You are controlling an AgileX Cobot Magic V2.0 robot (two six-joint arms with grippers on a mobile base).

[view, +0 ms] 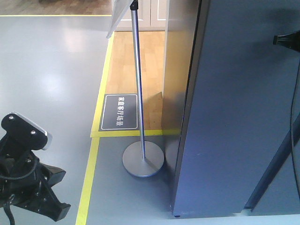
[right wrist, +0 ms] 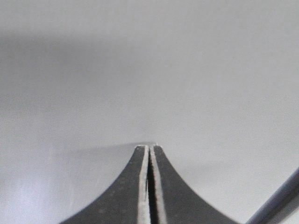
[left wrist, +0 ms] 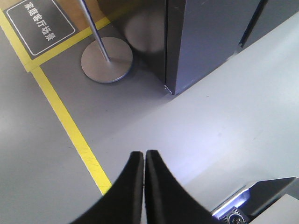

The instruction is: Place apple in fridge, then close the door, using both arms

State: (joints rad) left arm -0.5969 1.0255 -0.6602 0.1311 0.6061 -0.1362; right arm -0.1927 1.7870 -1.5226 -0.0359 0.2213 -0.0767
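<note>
Left hand point(left wrist: 144, 156) pinched closed, empty, over grey floor point(left wrist: 219, 121) — yellow tape line point(left wrist: 70, 130), round stand base point(left wrist: 106, 59), dark fridge point(left wrist: 205, 37) corner ahead.

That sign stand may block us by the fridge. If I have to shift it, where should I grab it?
Grip the thin upright pole, not the flat, wide disc base. Come from the open floor on its left, since the fridge crowds its right. The left gripper is shut, so open it first.
</note>
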